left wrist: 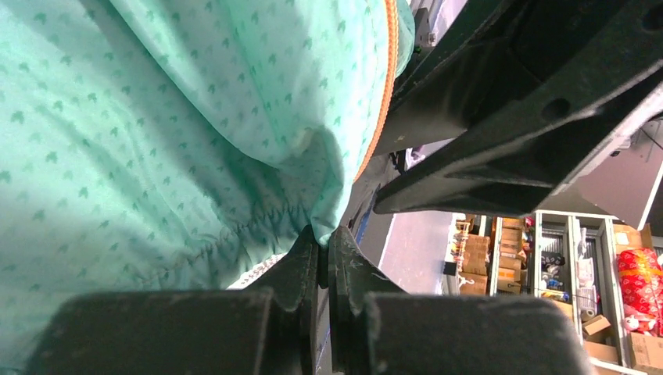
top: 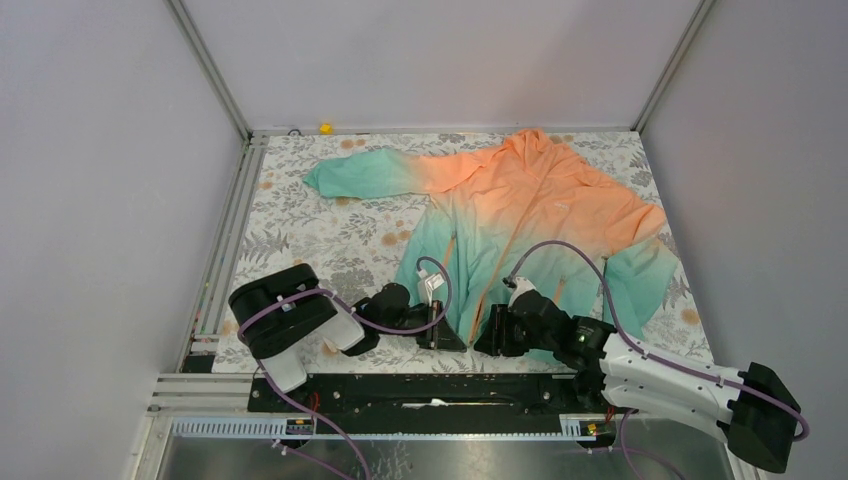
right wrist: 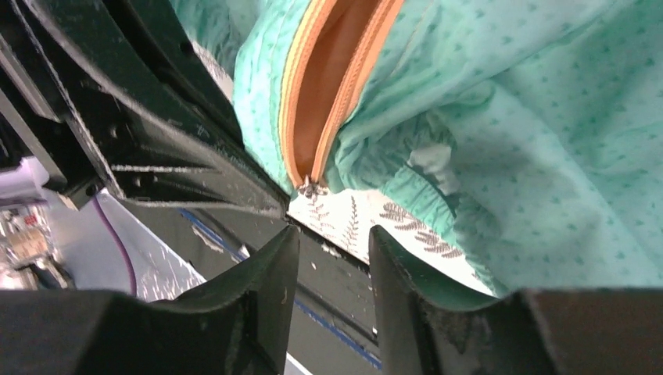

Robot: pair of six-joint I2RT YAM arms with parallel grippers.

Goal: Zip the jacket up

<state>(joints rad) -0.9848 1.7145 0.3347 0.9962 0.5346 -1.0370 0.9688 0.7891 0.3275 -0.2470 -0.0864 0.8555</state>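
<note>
The jacket [top: 520,215] lies flat on the floral cloth, orange at the hood and shoulders, teal at the hem. Its orange front zipper [right wrist: 313,86] is parted near the hem, and the small metal slider [right wrist: 311,187] sits at the bottom end. My left gripper [top: 447,335] is at the hem left of the zipper and is shut on the teal hem corner [left wrist: 332,223]. My right gripper [top: 487,338] is at the hem right of the zipper. In the right wrist view it [right wrist: 332,250] is open, just below the slider and holding nothing.
The floral tablecloth [top: 330,230] covers the table. The black rail [top: 420,395] runs along the near edge under both grippers. The left sleeve [top: 365,175] stretches to the far left. A small yellow object [top: 325,128] sits at the back edge.
</note>
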